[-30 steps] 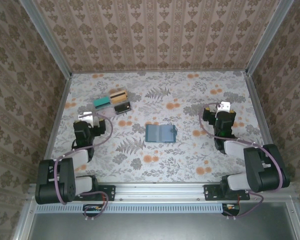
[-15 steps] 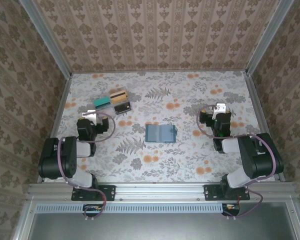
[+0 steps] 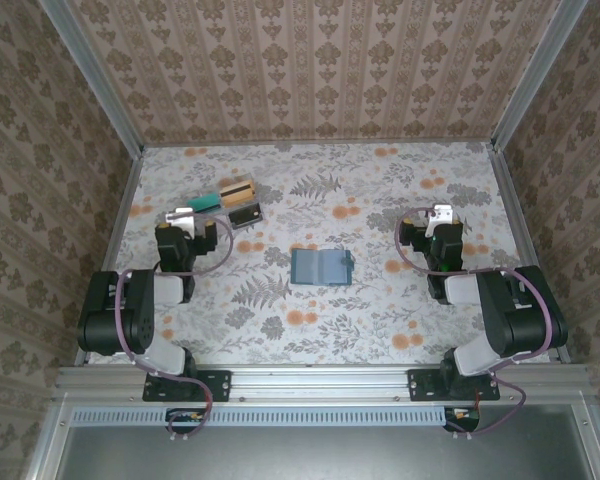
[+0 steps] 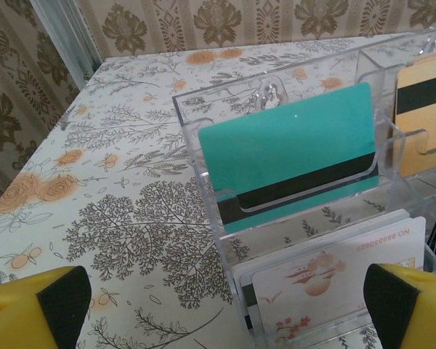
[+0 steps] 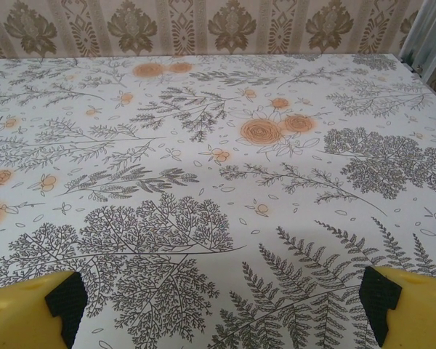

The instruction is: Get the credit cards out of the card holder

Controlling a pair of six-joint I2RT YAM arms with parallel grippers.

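Teal-blue card holder (image 3: 321,267) lies open mid-table. The credit cards (image 4: 291,145) stand in a clear rack (image 4: 225,109) far left, apparently already out. Left gripper (image 4: 225,299) faces them, right gripper (image 5: 218,302) hangs over the floral table (image 5: 203,145), both spread empty. Next move: checking the slots for stragglers.

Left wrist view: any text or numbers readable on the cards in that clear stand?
"NO." then a row of digits, upside down, along the top edge of the white card: the digits are too blurred to read.
No text on the teal-green card or the tan card: dark stripes only.
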